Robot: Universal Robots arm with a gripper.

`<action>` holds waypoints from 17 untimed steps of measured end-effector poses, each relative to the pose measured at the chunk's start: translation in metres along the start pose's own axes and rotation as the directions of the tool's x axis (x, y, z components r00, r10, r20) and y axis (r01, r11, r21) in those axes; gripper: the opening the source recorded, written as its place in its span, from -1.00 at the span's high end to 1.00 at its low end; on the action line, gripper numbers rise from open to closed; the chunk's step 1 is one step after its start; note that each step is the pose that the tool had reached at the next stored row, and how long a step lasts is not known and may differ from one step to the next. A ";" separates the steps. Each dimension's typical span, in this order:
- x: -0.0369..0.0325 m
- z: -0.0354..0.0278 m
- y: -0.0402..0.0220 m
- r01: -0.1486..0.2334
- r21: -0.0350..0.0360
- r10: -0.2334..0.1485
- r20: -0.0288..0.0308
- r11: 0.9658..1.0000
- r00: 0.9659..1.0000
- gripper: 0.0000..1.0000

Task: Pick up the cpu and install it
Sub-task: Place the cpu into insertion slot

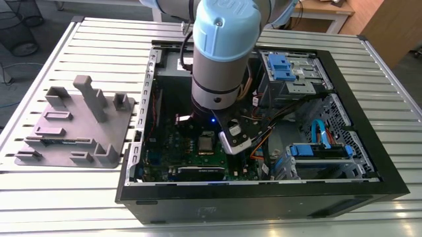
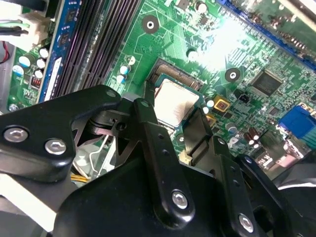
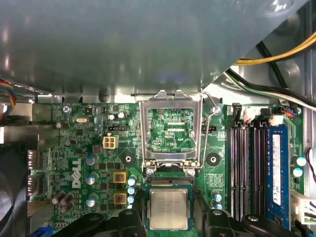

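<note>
The cpu, a small square chip with a dull silver top and a thin green rim, hangs just over the open socket on the green motherboard. A strip of gold socket contacts shows beyond one of its edges. My gripper is shut on the cpu, one black finger pressed against each side. In the second wrist view the cpu sits between those fingers. The socket's metal load frame stands flipped open behind it. In the exterior view the cpu lies under my wrist, deep inside the case.
The black computer case lies open on the slatted metal table. A grey plastic holder tray stands at the exterior view's left. Memory slots run beside the socket. Cables and blue drive bays crowd the case's far side.
</note>
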State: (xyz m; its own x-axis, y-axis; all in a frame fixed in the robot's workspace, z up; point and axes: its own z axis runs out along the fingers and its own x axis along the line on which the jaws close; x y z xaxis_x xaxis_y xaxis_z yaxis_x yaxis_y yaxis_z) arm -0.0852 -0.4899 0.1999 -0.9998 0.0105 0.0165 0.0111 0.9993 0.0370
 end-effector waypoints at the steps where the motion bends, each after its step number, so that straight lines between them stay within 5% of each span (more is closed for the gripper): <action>1: -0.0001 0.0003 -0.0008 -0.001 0.000 0.001 0.000 1.000 1.000 0.06; 17: -0.0033 0.0073 -0.0027 -0.003 0.000 0.003 0.000 1.000 1.000 0.06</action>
State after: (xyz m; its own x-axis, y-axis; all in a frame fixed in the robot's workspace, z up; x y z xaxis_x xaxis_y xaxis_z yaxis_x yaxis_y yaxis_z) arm -0.0820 -0.4923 0.1924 -0.9998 0.0132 0.0166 0.0138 0.9992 0.0367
